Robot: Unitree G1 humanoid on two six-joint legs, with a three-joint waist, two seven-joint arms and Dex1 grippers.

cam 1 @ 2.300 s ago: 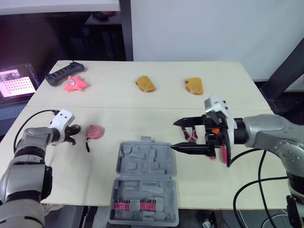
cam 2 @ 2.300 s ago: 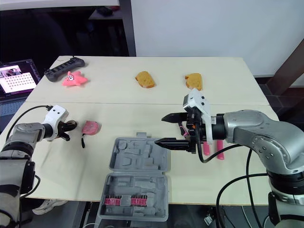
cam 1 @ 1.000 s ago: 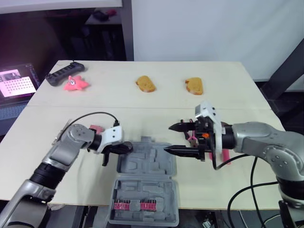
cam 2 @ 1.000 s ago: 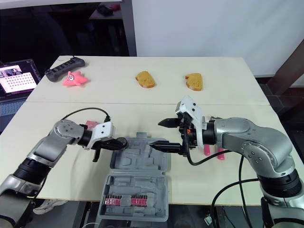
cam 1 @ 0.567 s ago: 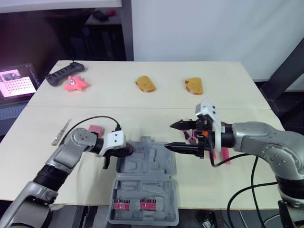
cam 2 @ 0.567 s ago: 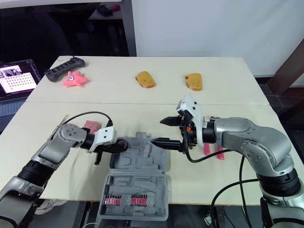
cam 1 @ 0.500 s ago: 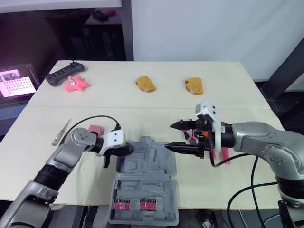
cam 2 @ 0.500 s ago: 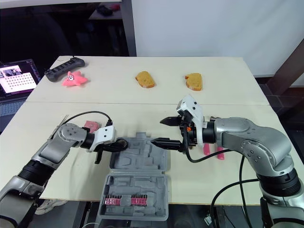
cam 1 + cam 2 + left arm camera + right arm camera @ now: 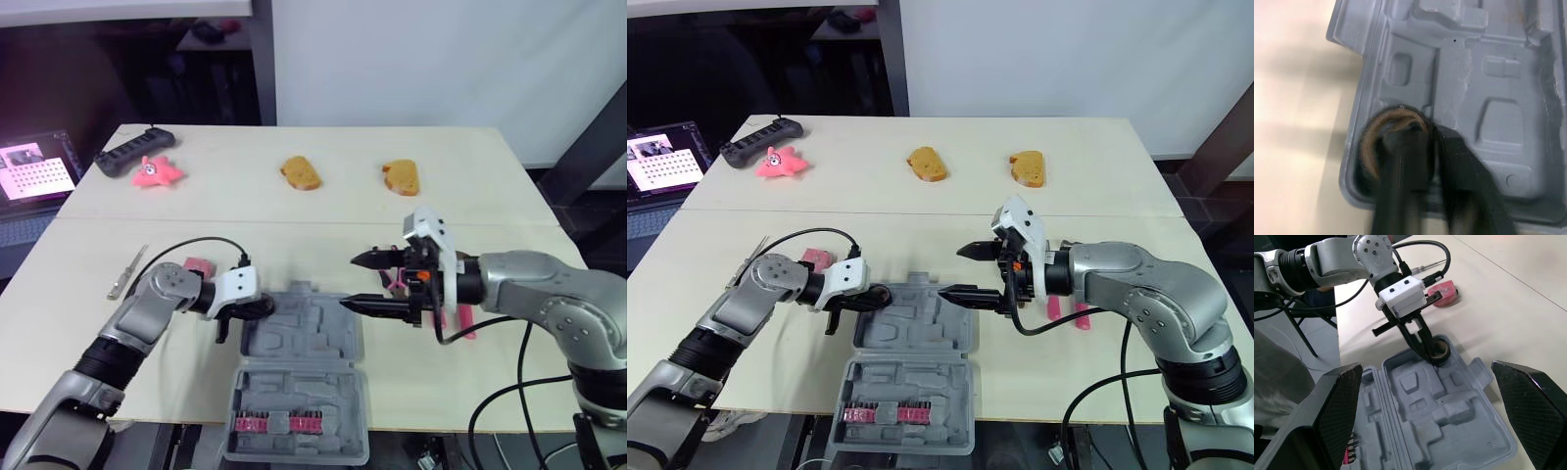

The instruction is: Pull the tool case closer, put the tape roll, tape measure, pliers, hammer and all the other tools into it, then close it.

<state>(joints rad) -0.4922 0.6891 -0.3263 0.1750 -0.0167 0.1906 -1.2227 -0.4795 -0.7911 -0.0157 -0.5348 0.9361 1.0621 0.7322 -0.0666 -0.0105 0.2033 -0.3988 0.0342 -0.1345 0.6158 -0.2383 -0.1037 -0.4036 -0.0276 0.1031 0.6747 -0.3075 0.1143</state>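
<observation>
Counter [image 9: 294, 240] action: left fingers [image 9: 1400, 196] are clamping the tape roll [image 9: 1439, 348] at the open tool case's [image 9: 304, 343] corner, right fingers [image 9: 382, 306] are hovering spread apart nearby.

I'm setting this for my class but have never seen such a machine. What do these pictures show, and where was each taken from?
It is a two-armed humanoid robot. Two pictures come from cameras in its head, looking down over a wooden table; two come from cameras on its wrists. The left fingers grip a black tape roll with a brown core at a corner of the open grey plastic tool case. The right fingers hover open near it. A pink tape measure and pink-handled tools lie on the table.
</observation>
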